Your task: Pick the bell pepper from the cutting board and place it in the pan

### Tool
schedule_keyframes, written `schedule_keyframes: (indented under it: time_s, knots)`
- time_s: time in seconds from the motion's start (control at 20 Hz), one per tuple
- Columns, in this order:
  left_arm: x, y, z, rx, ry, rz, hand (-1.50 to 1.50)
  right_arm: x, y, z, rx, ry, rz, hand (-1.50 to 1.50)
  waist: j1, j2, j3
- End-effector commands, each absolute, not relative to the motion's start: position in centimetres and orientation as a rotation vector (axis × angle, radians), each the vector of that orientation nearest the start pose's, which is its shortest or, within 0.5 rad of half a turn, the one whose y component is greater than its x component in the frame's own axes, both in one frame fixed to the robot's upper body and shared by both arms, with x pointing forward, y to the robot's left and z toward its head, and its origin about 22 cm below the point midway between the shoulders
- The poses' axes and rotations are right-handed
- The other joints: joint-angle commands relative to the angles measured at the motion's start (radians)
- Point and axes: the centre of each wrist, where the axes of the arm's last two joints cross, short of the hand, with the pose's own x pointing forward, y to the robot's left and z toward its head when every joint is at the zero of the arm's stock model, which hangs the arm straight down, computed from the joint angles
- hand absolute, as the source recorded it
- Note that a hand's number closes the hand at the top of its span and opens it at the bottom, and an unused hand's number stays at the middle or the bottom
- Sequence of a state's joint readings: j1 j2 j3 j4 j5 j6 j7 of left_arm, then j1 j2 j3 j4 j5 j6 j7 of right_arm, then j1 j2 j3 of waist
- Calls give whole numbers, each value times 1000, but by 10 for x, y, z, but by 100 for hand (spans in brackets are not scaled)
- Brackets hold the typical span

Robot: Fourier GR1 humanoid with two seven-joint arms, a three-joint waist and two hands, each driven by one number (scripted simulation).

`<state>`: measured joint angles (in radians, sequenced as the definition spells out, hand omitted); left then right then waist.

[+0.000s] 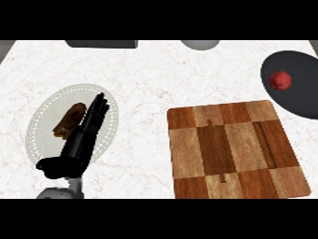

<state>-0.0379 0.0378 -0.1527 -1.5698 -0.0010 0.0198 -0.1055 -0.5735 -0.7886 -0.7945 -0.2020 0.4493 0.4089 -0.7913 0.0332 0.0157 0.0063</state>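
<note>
One bell pepper (282, 80) in pan (300, 86), well apart from left hand (86, 135)

No legible text, label, brand, number or sign appears on the cutting board (236, 149) or on anything around it, including the pan (306, 93) beyond its far right corner and the plate (48, 116) to its left.

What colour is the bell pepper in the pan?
Red: the bell pepper lies in the dark pan, seen in the head view.
</note>
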Motion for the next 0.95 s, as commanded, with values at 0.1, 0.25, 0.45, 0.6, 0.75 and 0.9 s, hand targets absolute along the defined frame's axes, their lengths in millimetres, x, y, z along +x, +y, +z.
schedule_keyframes:
  time_s: [0.1, 0.25, 0.45, 0.6, 0.75, 0.9]
  knots:
    - [247, 193, 20, -87, -1714, -131, 0, 245, -564, 51, -339, -1724, 126, -150, -3, -4, -1]
    - [245, 197, 17, -74, -1707, -152, 0, 243, -552, 26, -394, -1730, 121, -150, -1, -3, 0]
    - [251, 182, 21, -85, -1708, -126, 0, 244, -554, 31, -406, -1709, 147, -150, -4, -3, 0]
    - [251, 199, 3, -85, -1698, -146, 0, 256, -559, 54, -410, -1708, 162, -150, 1, -1, -1]
    - [237, 194, 17, -81, -1696, -145, 0, 251, -552, 35, -475, -1721, 202, -150, 0, -6, -1]
    - [239, 194, 20, -101, -1693, -140, 0, 247, -553, 33, -537, -1742, 206, -150, 7, -2, 1]
